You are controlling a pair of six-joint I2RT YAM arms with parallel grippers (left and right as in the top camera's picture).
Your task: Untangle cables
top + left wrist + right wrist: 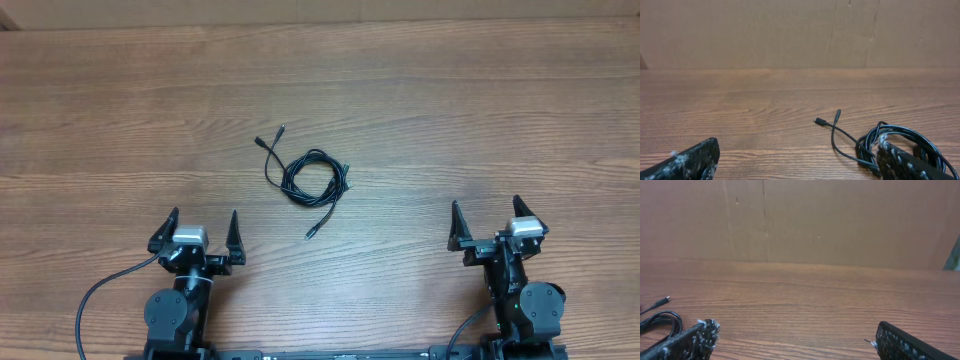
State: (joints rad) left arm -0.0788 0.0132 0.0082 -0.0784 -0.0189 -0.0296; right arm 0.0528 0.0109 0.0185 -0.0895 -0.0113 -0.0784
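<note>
Two pincers stand released and hold nothing: we see the black left gripper [203, 215] and black right gripper [486, 203] well apart from the thin black coiled cables [312, 180]. Open brown wood-grain tabletop [500, 100] surrounds that coil on every side, its far edge well beyond it.
</note>
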